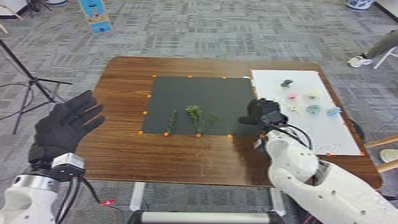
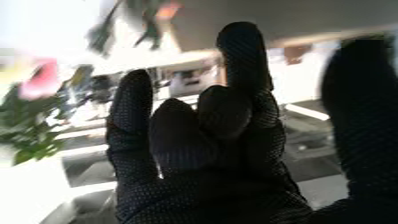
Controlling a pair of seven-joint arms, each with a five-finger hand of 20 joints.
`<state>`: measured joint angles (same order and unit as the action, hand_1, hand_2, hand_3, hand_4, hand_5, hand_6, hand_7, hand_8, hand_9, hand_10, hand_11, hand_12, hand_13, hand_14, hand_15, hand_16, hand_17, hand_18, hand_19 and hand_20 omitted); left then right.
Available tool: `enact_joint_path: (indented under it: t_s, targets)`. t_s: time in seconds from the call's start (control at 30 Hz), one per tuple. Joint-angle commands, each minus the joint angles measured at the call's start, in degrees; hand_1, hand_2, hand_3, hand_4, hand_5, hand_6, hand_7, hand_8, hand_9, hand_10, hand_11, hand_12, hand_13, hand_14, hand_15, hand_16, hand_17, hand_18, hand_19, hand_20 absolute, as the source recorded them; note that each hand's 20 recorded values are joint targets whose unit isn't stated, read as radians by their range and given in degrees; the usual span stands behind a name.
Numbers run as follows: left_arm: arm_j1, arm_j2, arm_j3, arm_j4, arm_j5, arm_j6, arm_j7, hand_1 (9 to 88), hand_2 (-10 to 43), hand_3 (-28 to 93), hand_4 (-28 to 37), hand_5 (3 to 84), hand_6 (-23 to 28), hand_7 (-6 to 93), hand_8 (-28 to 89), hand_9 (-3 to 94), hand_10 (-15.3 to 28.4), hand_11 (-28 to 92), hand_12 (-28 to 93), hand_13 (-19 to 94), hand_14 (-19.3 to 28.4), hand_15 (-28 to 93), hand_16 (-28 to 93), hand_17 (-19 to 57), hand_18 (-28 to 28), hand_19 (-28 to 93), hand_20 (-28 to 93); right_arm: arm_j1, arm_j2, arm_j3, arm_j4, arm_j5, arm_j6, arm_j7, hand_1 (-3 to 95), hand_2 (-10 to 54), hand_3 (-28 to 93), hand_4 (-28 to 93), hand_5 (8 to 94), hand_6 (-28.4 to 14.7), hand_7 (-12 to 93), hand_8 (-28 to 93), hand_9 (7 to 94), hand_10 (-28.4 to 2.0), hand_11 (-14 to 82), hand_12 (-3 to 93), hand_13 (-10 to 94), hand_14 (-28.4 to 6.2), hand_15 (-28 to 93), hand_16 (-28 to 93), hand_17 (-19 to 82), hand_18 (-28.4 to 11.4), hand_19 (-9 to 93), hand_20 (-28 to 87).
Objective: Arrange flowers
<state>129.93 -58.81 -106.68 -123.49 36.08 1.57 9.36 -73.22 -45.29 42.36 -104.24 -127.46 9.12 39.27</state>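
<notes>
Your right hand (image 1: pixel 264 111) is over the bench (image 1: pixel 178 162), at the seam between the dark mat (image 1: pixel 213 90) and the white sheet (image 1: pixel 271 80). Partly open: some fingers straight, some bent inward, and I see nothing in its hold. Your left hand (image 1: pixel 64 125) is off the left edge, fingers extended, empty.

Three green sprigs (image 1: pixel 194 114) lie on the mat, toward its near side. On the sheet, right side: dark flower (image 1: pixel 287 83) farthest, then pink flower (image 1: pixel 293 96), yellow flowers (image 1: pixel 312 95), teal flower (image 1: pixel 314 109) and blue flower (image 1: pixel 333 111).

My read: greenery's down as a base, blooms come next; maybe midway. Likely pick is one from the sheet, pink being close.

Handling: expect near weightless, thin springy stem, soft head that crushes or sheds. Pinch the stem just under the head, light force. Don't squeeze petals. Thin stems may roll or slip flat on the sheet, so come in low and watch you don't drag neighbours.
</notes>
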Motion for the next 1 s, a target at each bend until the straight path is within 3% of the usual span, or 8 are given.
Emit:
enact_joint_path:
  t_s: [0.03,0.4,0.6,0.77,0.97,1.0]
  targets:
    - [0.41,-0.29,-0.38,-0.10,-0.07,-0.13,-0.21,23.7,-9.1,72,-28.3,35.2,3.8,21.1,-10,28.2,11.4,23,18,24,13.0,31,2,-8.8,20.8,44,13,0.24,3.87,4.47,-2.99,1.72,-4.56,2.29,27.5,-9.5,65,-28,66.7,-2.6,49,-11,65.9,-13.7,63.3,57.4,64,-13.8,84,46,27,-20.2,76,39]
    - [0.41,-0.27,-0.45,-0.35,-0.13,0.00,0.01,23.9,-9.1,72,-28.3,35.2,3.8,21.3,-10,28.1,11.3,23,18,24,13.0,31,2,-8.8,20.7,44,13,3.35,-0.46,2.06,4.38,5.04,-14.19,6.81,26.3,-9.5,61,-28,66.2,-4.5,32,-8,62.4,-15.3,60.7,56.9,60,-14.5,82,46,25,-21.5,75,38]
    - [0.47,-0.31,-0.40,-0.35,-0.20,0.07,-0.05,23.7,-9.0,72,-28.3,35.1,3.8,21.3,-10,28.2,11.3,23,18,24,13.0,31,2,-8.8,20.8,44,13,4.95,-2.35,0.47,7.16,6.45,-15.82,7.81,26.6,-9.5,56,-28,64.7,-5.2,27,-6,60.5,-15.8,59.7,56.9,59,-15.4,81,45,24,-21.9,74,38]
    - [0.41,-0.29,-0.42,-0.30,-0.20,0.01,-0.13,23.7,-8.9,72,-28.3,35.2,3.9,21.1,-10,28.2,11.3,23,18,24,13.1,31,2,-8.8,20.7,44,13,6.12,-3.56,-1.69,8.09,5.31,-17.90,8.16,23.6,-9.5,69,-28,64.9,-4.7,28,-6,60.6,-15.6,59.9,56.1,59,-15.4,81,44,24,-21.9,74,38]
    - [0.64,-0.43,-0.42,-0.40,-0.25,-0.01,-0.16,23.6,-8.9,72,-28.3,35.2,3.8,21.1,-10,28.2,11.4,23,18,24,13.0,31,2,-8.8,20.8,44,13,6.04,-4.51,-3.73,7.50,6.05,-20.75,5.45,31.2,-9.5,76,-28,67.3,-2.8,40,-8,63.5,-14.5,60.5,55.7,61,-13.8,81,44,25,-21.3,75,37]
    - [0.64,-0.40,-0.43,-0.40,-0.18,-0.03,-0.27,23.6,-8.9,72,-28.3,35.2,3.8,21.1,-10,28.2,11.3,23,18,24,13.0,31,2,-8.8,20.8,44,13,5.99,-4.66,-4.13,7.37,6.13,-21.06,4.84,33.3,-9.5,75,-28,67.1,-2.3,41,0,64.1,-14.2,60.7,55.6,61,-13.4,81,44,25,-21.1,75,37]
